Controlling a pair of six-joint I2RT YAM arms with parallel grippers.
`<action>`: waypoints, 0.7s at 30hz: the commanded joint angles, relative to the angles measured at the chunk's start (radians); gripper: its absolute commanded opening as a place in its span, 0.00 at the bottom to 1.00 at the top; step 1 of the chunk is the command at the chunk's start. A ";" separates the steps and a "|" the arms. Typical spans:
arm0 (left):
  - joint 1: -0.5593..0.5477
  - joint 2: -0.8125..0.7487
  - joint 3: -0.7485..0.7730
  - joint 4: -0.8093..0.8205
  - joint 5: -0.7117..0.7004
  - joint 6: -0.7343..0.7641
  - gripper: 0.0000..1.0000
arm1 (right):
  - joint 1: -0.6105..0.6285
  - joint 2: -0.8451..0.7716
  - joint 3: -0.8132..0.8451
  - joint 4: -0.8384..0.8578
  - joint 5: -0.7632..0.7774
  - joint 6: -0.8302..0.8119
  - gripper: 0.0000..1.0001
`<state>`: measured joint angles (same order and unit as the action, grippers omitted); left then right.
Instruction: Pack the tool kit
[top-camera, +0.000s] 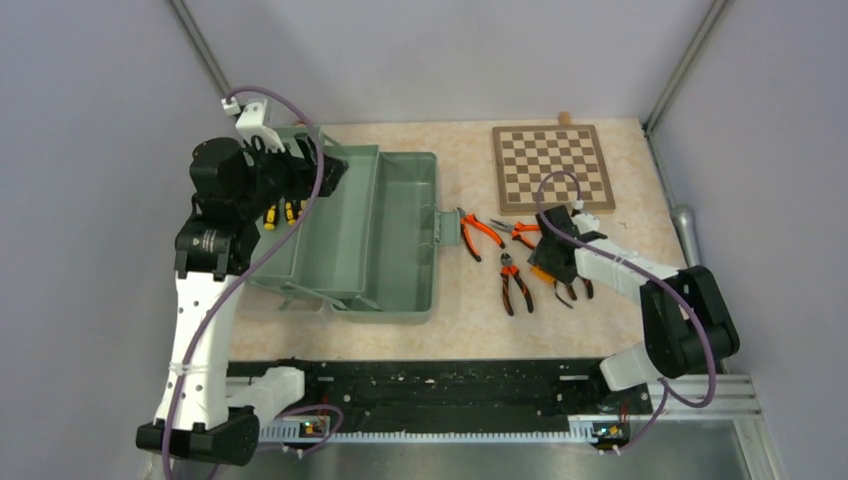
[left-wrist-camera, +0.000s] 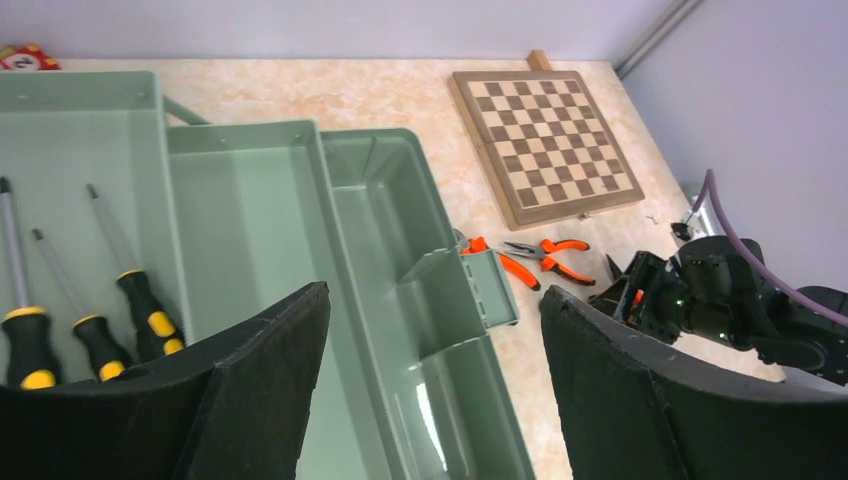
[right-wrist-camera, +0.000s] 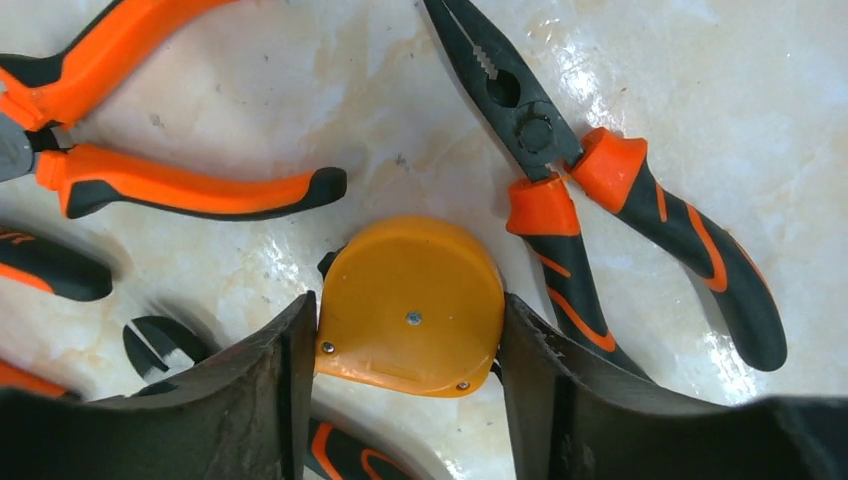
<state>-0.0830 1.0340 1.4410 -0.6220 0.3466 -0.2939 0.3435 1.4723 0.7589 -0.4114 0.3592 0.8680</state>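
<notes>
The pale-green toolbox (top-camera: 385, 235) lies open at the left; it also shows in the left wrist view (left-wrist-camera: 250, 220). Three yellow-black screwdrivers (top-camera: 280, 212) lie in its left tray (left-wrist-camera: 100, 340). My left gripper (top-camera: 325, 168) hovers open and empty above the box (left-wrist-camera: 435, 300). Four orange-handled pliers (top-camera: 480, 235) lie on the table right of the box. My right gripper (top-camera: 560, 268) is down among them, its fingers pressed on both sides of the small orange tape measure (right-wrist-camera: 410, 305). Needle-nose pliers (right-wrist-camera: 560, 190) lie just right of it, and another pair (right-wrist-camera: 170, 180) lies to its left.
A wooden chessboard (top-camera: 552, 167) lies at the back right of the table (top-camera: 460, 330). A cutter's jaws (right-wrist-camera: 160, 345) and a pliers handle (right-wrist-camera: 340, 455) lie close under my right fingers. A red object (left-wrist-camera: 25, 57) sits beyond the toolbox's far left corner.
</notes>
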 joint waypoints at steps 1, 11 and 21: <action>-0.023 0.031 -0.018 0.112 0.084 -0.052 0.82 | -0.007 -0.126 -0.015 -0.019 -0.016 -0.053 0.44; -0.170 0.147 -0.031 0.227 0.157 -0.162 0.82 | 0.072 -0.413 0.048 0.065 -0.090 -0.397 0.27; -0.349 0.272 -0.012 0.284 0.178 -0.229 0.82 | 0.224 -0.519 0.157 0.142 -0.278 -0.635 0.27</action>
<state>-0.3882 1.2869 1.4105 -0.4255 0.4965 -0.4793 0.5083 0.9840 0.8356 -0.3439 0.1806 0.3656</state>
